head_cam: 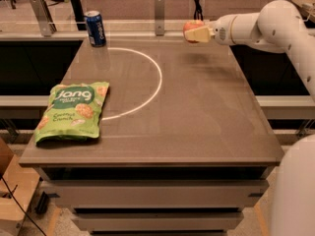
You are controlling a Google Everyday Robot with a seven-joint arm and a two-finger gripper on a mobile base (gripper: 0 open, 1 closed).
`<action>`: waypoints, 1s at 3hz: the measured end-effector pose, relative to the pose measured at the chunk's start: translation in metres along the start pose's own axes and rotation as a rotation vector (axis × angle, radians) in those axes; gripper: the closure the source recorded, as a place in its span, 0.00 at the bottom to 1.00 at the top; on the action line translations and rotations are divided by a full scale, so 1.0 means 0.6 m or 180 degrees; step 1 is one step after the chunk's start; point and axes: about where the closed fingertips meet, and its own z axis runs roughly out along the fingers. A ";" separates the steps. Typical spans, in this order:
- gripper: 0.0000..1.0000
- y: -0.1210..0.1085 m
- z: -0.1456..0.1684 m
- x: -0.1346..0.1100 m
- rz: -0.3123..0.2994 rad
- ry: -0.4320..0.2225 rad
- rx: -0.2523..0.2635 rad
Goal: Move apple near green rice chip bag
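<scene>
Cream gripper [196, 34], far right, grips red apple [191, 25]; light-green rice chip bag [74, 112]; blue soda can [95, 28]; brown table [206, 112], white arc [158, 77]

Your table [197, 122] is carrying the green rice chip bag [73, 111] at left and a blue can [95, 28] at upper left. The gripper [198, 34] is clasping the apple [191, 25] at upper right.

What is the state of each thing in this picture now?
apple: held in the end effector, lifted above the far edge of the table.
end effector: shut on the apple, at the far right.
bag: lying flat, label up, near left.
can: standing upright, far left.
</scene>
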 end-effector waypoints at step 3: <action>1.00 0.076 0.021 -0.012 -0.0302 -0.0002 -0.0338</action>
